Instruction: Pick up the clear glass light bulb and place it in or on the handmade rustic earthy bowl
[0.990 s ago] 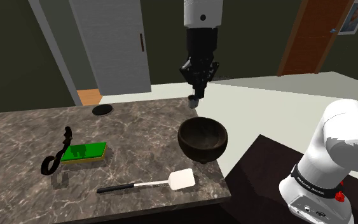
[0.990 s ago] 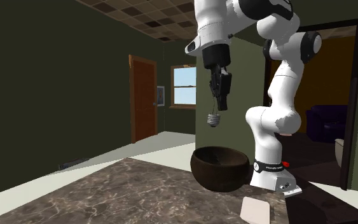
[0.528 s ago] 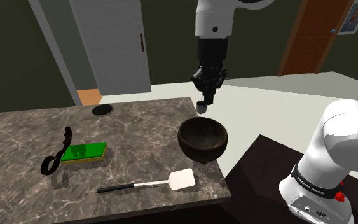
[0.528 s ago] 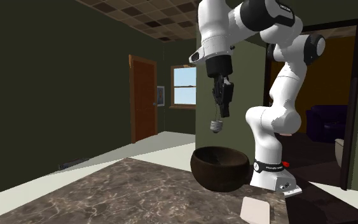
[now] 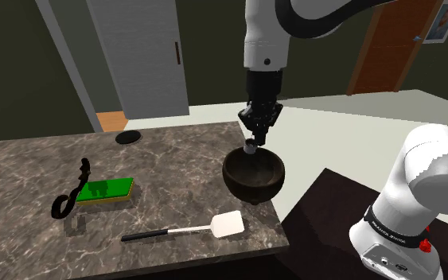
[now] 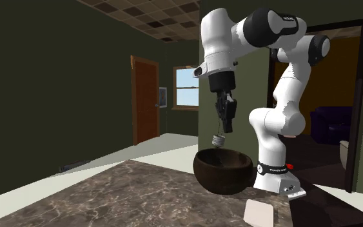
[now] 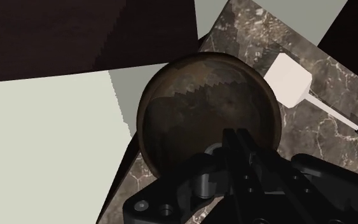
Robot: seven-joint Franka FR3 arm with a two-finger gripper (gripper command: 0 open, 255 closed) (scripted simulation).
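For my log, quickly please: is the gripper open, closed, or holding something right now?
The gripper is closed on the light bulb, which hangs just above the dark bowl.

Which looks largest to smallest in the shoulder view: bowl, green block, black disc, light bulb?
1. Dark bowl
2. Green block
3. Black disc, which lies farther back, so its true size is unsure
4. Light bulb, hanging from the claw

Below my pincer (image 5: 255, 135) and the light bulb (image 5: 250, 146) clasped in it, I see the bowl (image 5: 254, 179) with its mouth open and free. The white spatula (image 5: 228, 224) lies near the bowl on the counter (image 5: 174, 155); the green block (image 5: 105, 189) sits well apart toward the shoulder view's left.
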